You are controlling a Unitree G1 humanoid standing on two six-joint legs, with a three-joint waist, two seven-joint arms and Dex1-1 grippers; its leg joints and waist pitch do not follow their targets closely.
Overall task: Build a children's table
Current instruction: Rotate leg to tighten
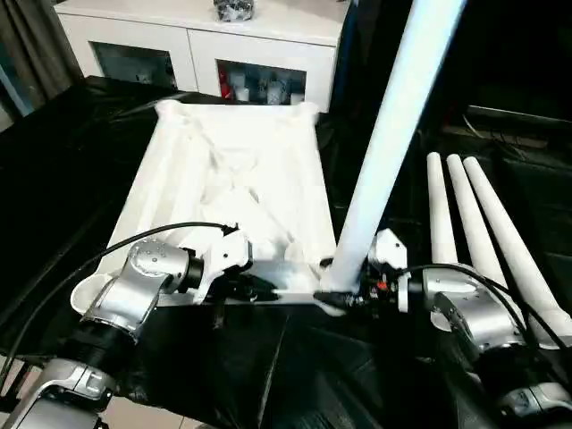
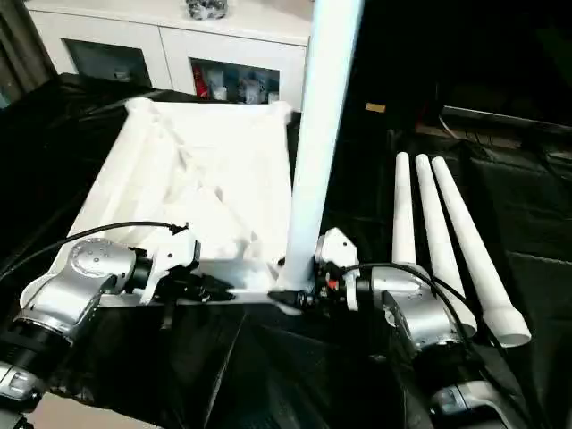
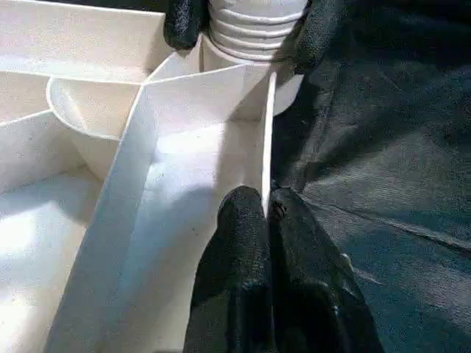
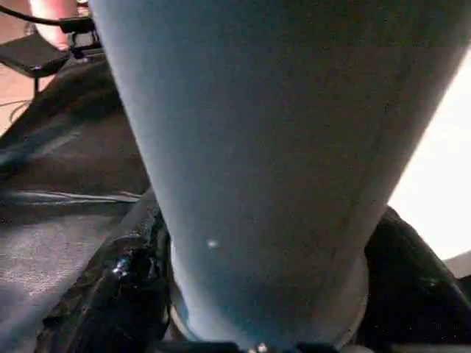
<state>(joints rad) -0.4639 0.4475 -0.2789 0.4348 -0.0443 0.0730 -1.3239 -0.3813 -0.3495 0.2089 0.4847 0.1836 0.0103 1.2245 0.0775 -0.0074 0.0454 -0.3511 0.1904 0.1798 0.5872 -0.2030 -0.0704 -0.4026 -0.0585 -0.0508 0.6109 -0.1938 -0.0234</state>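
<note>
The white tabletop [image 1: 223,179] lies underside up on black cloth, ribs showing. One white leg [image 1: 393,134] stands upright in its near right corner socket, and the threaded end [image 3: 254,29] sits in the socket. My right gripper [image 1: 342,290] is at the base of this leg, with a black finger [image 3: 184,22] pressed on each side. My left gripper [image 3: 266,200] is shut on the thin near edge wall [image 3: 266,132] of the tabletop, a little to the left of that corner. Three more legs [image 1: 483,232] lie side by side on the cloth to the right.
A white cabinet with glass doors [image 1: 197,40] stands behind the tabletop. Black cloth [image 1: 54,179] covers the whole work surface. A black cable [image 1: 107,259] loops over my left forearm, and another [image 1: 500,286] runs over my right.
</note>
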